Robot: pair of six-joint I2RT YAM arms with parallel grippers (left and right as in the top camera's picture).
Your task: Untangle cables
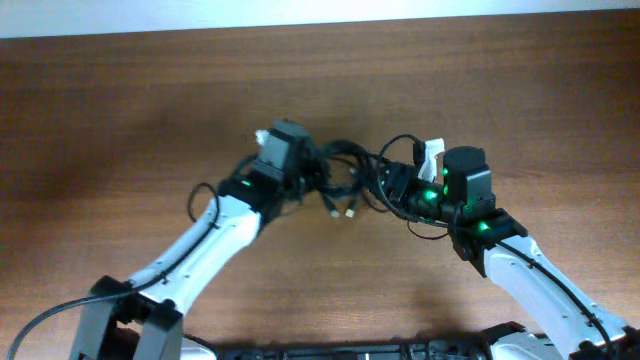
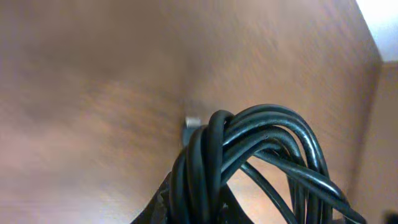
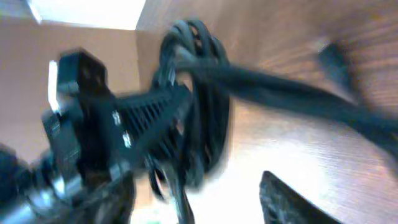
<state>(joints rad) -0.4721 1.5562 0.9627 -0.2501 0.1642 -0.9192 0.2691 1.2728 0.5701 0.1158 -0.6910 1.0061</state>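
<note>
Thin black cables [image 1: 345, 168], smooth, glossy and round in section, hang bunched in a loose knot of loops above the middle of the brown wood-grain bench [image 1: 120, 110], between the two arms. Two free ends trail from the near side of the knot. One ends in a small pale plug [image 1: 333, 209] and the other in a second plug [image 1: 351, 212], and the two plugs hang side by side above the wood.

The white-shelled left arm [image 1: 200, 245] reaches the knot's left side, and the left jaws are clamped on the cables. In the left wrist view the cables [image 2: 249, 149] rise as a tight sheaf of several strands from the bottom edge and arch to the right, hiding much of the bench. A metal-tipped plug [image 2: 193, 122] shows behind them.

In the right wrist view a black ribbed finger [image 3: 149, 106] of the left arm presses into the stacked loops [image 3: 199, 81].

The right jaws stand apart, gripping nothing. One dark pointed finger [image 3: 289, 202] shows at the lower edge with bare wood beside it, and a blurred strand [image 3: 298, 96] crosses the frame above.

From overhead the right arm [image 1: 530, 270] ends at the knot's right side, but I cannot tell whether it touches. A small white tab [image 1: 431, 155] sits on its black head.
</note>
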